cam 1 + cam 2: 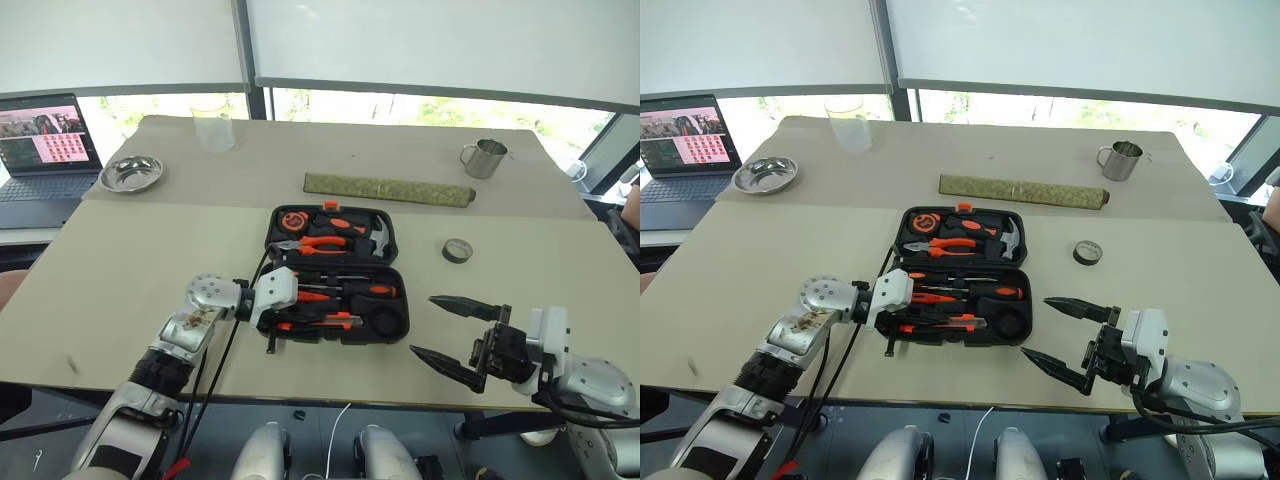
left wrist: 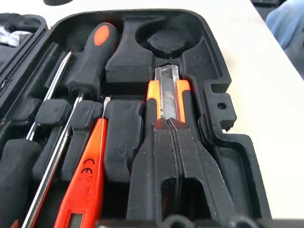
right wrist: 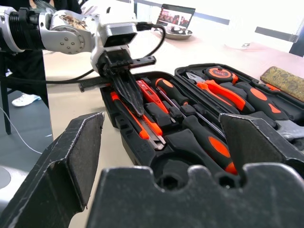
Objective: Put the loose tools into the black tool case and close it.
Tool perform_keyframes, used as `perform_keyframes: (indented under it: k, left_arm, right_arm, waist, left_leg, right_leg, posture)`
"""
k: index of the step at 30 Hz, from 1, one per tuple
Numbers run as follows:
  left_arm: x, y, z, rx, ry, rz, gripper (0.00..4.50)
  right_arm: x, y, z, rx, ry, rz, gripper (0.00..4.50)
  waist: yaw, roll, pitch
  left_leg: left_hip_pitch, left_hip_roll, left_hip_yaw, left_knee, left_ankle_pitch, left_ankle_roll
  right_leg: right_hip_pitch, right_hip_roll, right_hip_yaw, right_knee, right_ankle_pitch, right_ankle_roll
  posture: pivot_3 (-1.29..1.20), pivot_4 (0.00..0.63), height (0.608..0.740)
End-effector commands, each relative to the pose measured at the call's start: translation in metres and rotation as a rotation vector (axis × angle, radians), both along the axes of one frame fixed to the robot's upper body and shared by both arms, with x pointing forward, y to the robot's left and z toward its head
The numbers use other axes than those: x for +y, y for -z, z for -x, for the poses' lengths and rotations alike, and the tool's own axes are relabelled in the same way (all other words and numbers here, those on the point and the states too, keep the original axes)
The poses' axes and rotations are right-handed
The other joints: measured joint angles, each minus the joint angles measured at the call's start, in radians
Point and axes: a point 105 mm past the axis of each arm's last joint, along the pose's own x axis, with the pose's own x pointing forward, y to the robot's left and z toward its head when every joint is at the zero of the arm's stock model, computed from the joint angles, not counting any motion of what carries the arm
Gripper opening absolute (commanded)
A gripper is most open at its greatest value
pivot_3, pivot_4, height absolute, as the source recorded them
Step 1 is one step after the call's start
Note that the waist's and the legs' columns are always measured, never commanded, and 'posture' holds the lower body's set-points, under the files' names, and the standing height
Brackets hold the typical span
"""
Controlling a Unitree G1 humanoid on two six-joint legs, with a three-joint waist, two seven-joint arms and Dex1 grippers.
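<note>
The black tool case lies open mid-table. Its far half holds pliers, a hammer and a tape measure. In the near half lie a black-and-orange screwdriver, the orange tester screwdriver and the utility knife. My left gripper is shut over the case's near-left part. Its tips are on the knife, which lies in its recess, and nothing shows between the fingers. The dark tape roll sits on the table right of the case. Near the front edge, right of the case, my right gripper stands open and holds nothing.
An olive flat bar lies behind the case. A metal mug stands at the back right, a clear cup and a metal bowl at the back left. A laptop is beyond the left edge.
</note>
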Motion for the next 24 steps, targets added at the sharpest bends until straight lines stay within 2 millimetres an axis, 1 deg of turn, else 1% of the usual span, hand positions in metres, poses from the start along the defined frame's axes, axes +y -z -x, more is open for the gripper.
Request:
perform_keyframes:
  k: [1,2,3,4,6,7,8,9,10,11,13,14,15,17,18,19,20,23,24]
  left_arm:
    - [0.015,-0.059,-0.011,-0.085,-0.106,0.294,1.1]
    - [0.025,-0.071,-0.011,-0.111,-0.142,0.324,1.52]
    - [0.034,-0.078,-0.01,-0.134,-0.165,0.335,1.84]
    - [0.042,-0.08,-0.005,-0.145,-0.175,0.312,2.24]
    - [0.05,-0.084,0.005,-0.186,-0.188,0.298,2.9]
    - [0.053,-0.086,0.01,-0.199,-0.186,0.307,3.36]
    - [0.058,-0.087,0.015,-0.193,-0.188,0.321,3.61]
    - [0.063,-0.087,0.019,-0.182,-0.196,0.334,4.06]
    - [0.067,-0.087,0.022,-0.165,-0.196,0.359,4.33]
    - [0.074,-0.087,0.022,-0.137,-0.214,0.386,4.42]
    - [0.086,-0.084,0.018,-0.127,-0.261,0.408,4.42]
    - [0.091,-0.081,0.015,-0.126,-0.286,0.403,4.42]
    - [0.093,-0.08,0.012,-0.12,-0.303,0.408,4.42]
    - [0.086,-0.074,0.018,-0.013,-0.261,0.403,4.42]
    - [0.082,-0.071,0.021,0.017,-0.242,0.392,4.42]
    - [0.079,-0.069,0.023,0.022,-0.228,0.381,4.42]
    - [0.076,-0.068,0.023,0.023,-0.229,0.387,4.42]
    - [0.071,-0.071,0.022,0.006,-0.226,0.411,4.42]
    - [0.069,-0.072,0.021,-0.006,-0.225,0.42,4.42]
  right_arm:
    - [-0.026,-0.016,-0.005,-0.072,0.127,0.004,4.5]
    - [-0.038,-0.016,-0.007,-0.071,0.185,0.005,4.5]
    - [-0.047,-0.014,-0.008,-0.068,0.235,0.009,4.5]
    - [-0.057,-0.011,-0.007,-0.06,0.278,0.012,4.5]
    - [-0.072,-0.002,-0.003,-0.04,0.344,0.018,4.5]
    - [-0.079,0.003,-0.001,-0.026,0.381,0.019,4.5]
    - [-0.087,0.01,0.001,-0.009,0.418,0.018,4.5]
    - [-0.094,0.015,0.002,0.004,0.456,0.017,4.5]
    - [-0.1,0.019,0.001,0.012,0.488,0.014,4.5]
    - [-0.104,0.02,0.0,0.019,0.508,0.001,4.5]
    - [-0.109,0.021,-0.007,0.026,0.54,0.014,4.5]
    - [-0.11,0.018,-0.016,0.026,0.551,0.031,4.5]
    - [-0.109,0.009,-0.026,0.01,0.541,0.039,4.5]
    - [-0.106,-0.009,-0.06,0.013,0.531,0.128,4.5]
    - [-0.108,-0.013,-0.079,0.049,0.55,0.207,4.5]
    - [-0.111,-0.013,-0.093,0.098,0.57,0.279,4.5]
    - [-0.11,-0.015,-0.107,0.134,0.561,0.338,4.5]
    - [-0.095,-0.025,-0.134,0.196,0.463,0.423,4.5]
    - [-0.092,-0.028,-0.142,0.205,0.44,0.453,4.5]
  waist:
    - [0.0,-0.001,0.0]
    - [0.0,-0.002,0.001]
    - [0.0,-0.003,0.002]
    - [0.0,-0.003,0.002]
    - [-0.001,-0.002,0.001]
    - [-0.002,-0.001,0.001]
    - [-0.002,-0.001,0.001]
    - [-0.002,-0.001,0.001]
    - [-0.002,-0.001,0.001]
    - [-0.002,-0.001,0.001]
    - [-0.001,-0.001,0.001]
    - [-0.002,-0.001,0.001]
    - [-0.002,-0.001,0.001]
    - [-0.016,0.0,0.003]
    - [-0.024,0.001,0.004]
    - [-0.029,0.002,0.004]
    - [-0.033,0.003,0.005]
    - [-0.029,0.002,0.005]
    - [-0.026,0.002,0.005]
  left_leg:
    - [-0.001,0.0,-0.001,0.0,0.0,0.0]
    - [-0.002,0.0,-0.003,0.0,0.0,0.0]
    - [-0.003,0.0,-0.006,0.0,0.0,0.0]
    - [-0.004,0.0,-0.007,0.0,0.0,0.0]
    - [-0.004,0.0,-0.007,0.0,0.0,0.0]
    - [-0.003,0.0,-0.006,-0.001,0.0,0.0]
    - [-0.003,0.0,-0.006,-0.002,0.0,0.001]
    - [-0.003,0.0,-0.006,-0.002,-0.001,0.001]
    - [-0.003,0.0,-0.006,-0.002,-0.001,0.001]
    - [-0.003,0.0,-0.006,-0.001,-0.001,0.001]
    - [-0.003,0.0,-0.006,-0.001,-0.001,0.001]
    - [-0.002,0.0,-0.006,-0.001,-0.001,0.001]
    - [-0.001,0.0,-0.005,-0.001,-0.001,0.001]
    - [-0.001,0.0,-0.005,-0.001,0.0,0.001]
    - [0.0,0.0,-0.002,-0.001,0.0,0.001]
    - [-0.001,0.0,-0.001,-0.001,0.0,0.001]
    - [-0.001,0.0,0.0,-0.001,0.0,0.001]
    - [-0.003,0.0,0.003,-0.002,0.0,0.001]
    - [-0.007,0.0,0.003,-0.002,0.0,0.001]
  right_leg:
    - [-0.001,0.0,0.0,0.0,0.001,-0.002]
    - [-0.002,0.0,0.0,0.0,0.002,-0.003]
    - [-0.004,-0.001,0.0,0.001,0.003,-0.004]
    - [-0.004,0.0,-0.001,0.001,0.003,-0.005]
    - [-0.004,-0.001,-0.001,0.0,0.003,-0.005]
    - [-0.003,-0.001,0.0,0.0,0.003,-0.005]
    - [-0.003,-0.001,0.0,-0.001,0.003,-0.005]
    - [-0.003,-0.002,0.0,-0.001,0.003,-0.005]
    - [-0.003,-0.002,0.0,-0.001,0.003,-0.005]
    - [-0.003,-0.002,0.0,-0.001,0.003,-0.005]
    - [-0.003,-0.002,0.0,-0.001,0.003,-0.005]
    - [-0.003,-0.002,0.0,-0.001,0.001,-0.003]
    - [-0.003,-0.001,0.0,-0.001,0.0,-0.001]
    - [-0.002,-0.001,0.001,-0.001,-0.002,0.001]
    - [-0.003,-0.001,0.002,-0.001,-0.001,0.0]
    - [-0.004,-0.001,0.004,0.0,0.001,-0.001]
    - [-0.004,-0.001,0.005,0.0,0.001,-0.001]
    - [-0.008,0.002,0.004,0.0,0.003,-0.007]
    - [-0.011,0.002,0.002,0.001,0.003,-0.008]
  posture:
    - [0.0,0.15,0.74]
    - [0.0,0.15,0.74]
    - [0.0,0.15,0.74]
    - [0.0,0.15,0.74]
    - [0.0,0.15,0.74]
    - [0.0,0.15,0.74]
    - [0.0,0.15,0.74]
    - [0.0,0.15,0.74]
    - [0.0,0.15,0.74]
    - [0.0,0.15,0.74]
    - [0.0,0.15,0.74]
    - [0.0,0.15,0.74]
    - [0.0,0.15,0.74]
    - [0.0,0.15,0.74]
    - [0.0,0.15,0.74]
    - [0.0,0.15,0.74]
    - [0.0,0.15,0.74]
    - [0.0,0.15,0.74]
    - [0.0,0.15,0.74]
